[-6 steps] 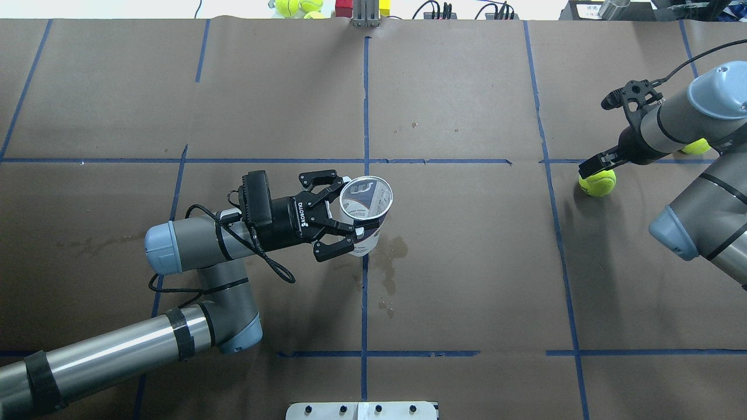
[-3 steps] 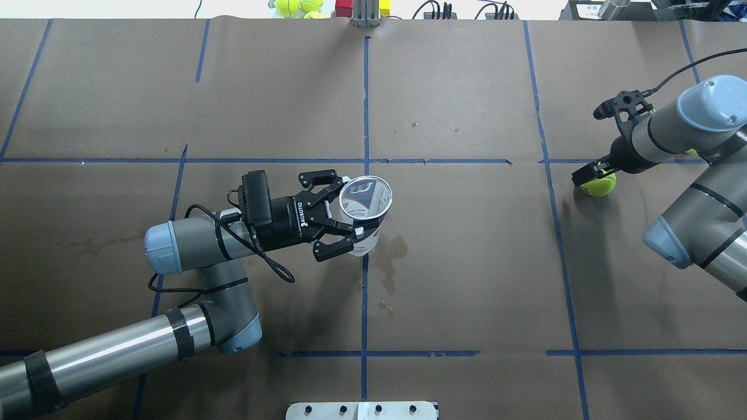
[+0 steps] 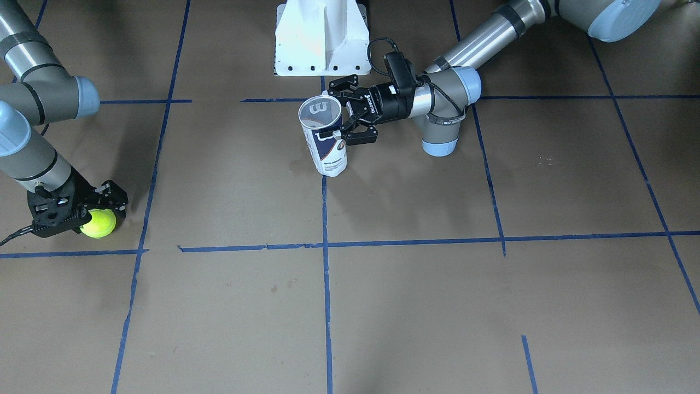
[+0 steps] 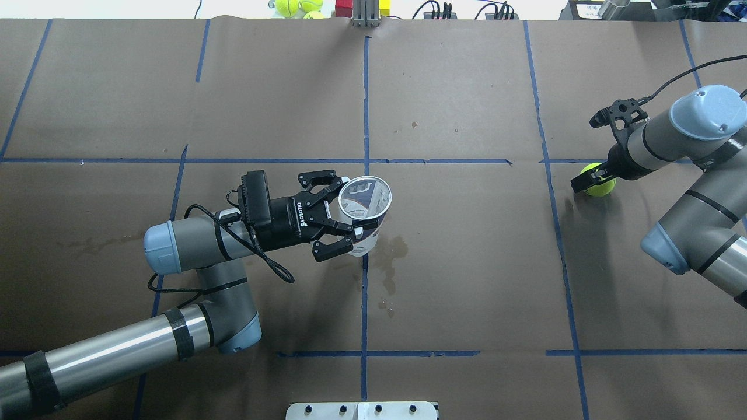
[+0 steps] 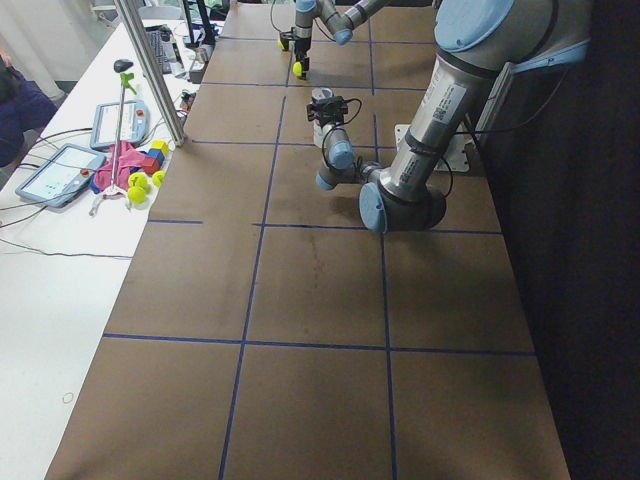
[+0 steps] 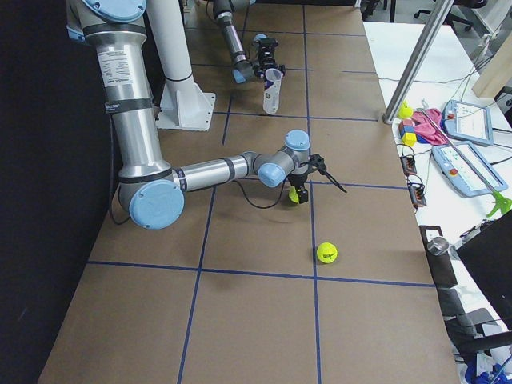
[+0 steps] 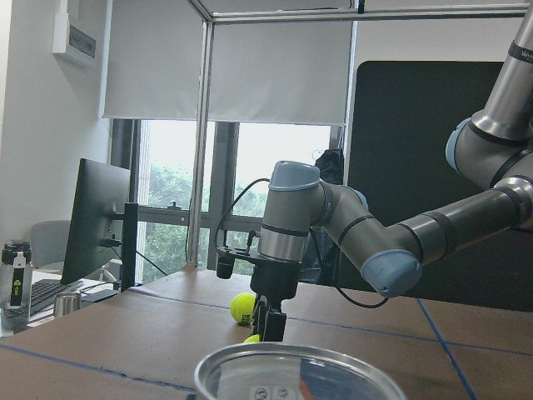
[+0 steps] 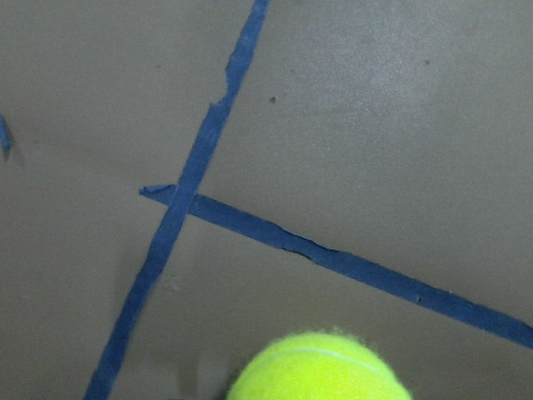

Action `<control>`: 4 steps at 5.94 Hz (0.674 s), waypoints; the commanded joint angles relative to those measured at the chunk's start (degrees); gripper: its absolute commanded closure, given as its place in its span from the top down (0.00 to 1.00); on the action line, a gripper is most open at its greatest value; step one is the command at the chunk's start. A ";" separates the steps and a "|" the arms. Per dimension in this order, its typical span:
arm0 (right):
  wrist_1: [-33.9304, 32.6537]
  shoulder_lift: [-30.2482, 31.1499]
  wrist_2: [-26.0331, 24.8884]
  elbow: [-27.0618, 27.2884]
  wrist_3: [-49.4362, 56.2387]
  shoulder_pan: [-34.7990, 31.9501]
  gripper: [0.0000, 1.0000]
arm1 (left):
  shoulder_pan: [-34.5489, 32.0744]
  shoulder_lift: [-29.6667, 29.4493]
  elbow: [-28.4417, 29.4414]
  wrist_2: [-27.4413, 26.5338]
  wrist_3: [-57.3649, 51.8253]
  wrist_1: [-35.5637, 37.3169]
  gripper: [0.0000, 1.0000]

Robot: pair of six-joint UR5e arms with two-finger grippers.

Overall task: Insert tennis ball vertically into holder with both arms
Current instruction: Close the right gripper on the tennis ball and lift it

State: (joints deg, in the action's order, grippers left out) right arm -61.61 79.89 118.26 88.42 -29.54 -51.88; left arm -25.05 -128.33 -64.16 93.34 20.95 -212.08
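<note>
Holder (image 3: 326, 146) between left fingers (image 4: 327, 249)

The holder (image 4: 365, 201) stands near the middle of the counter (image 4: 467, 280), its open mouth facing up with free air above. The left tool (image 4: 348, 208) clasps its wall on the side toward the counter's left edge and blocks that flank. Bare counter runs from the holder to the right tool (image 4: 592, 179), which is set over a tennis ball (image 3: 99, 224) near the right edge.

The right end effector (image 4: 594, 178) does not yet grip the tennis ball (image 8: 321, 368). The ball and the holder (image 7: 291, 377) are cropped by the wrist views' bottom edges.
</note>
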 commanded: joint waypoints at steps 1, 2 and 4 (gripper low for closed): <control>0.09 0.18 -0.13 0.70 0.44 -0.06 0.24 | 0.00 0.01 0.00 0.00 0.06 0.00 0.47; -0.78 0.18 0.56 4.36 -0.16 -0.32 0.22 | 0.00 0.09 0.00 0.00 0.06 0.00 0.47; -19.29 -0.34 2.50 20.21 -0.43 -1.81 0.19 | 0.09 0.01 0.00 0.00 0.15 0.00 0.47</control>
State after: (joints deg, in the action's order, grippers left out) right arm -70.77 80.10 120.04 100.52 -29.84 -53.15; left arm -25.03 -128.26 -64.16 93.34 21.03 -212.08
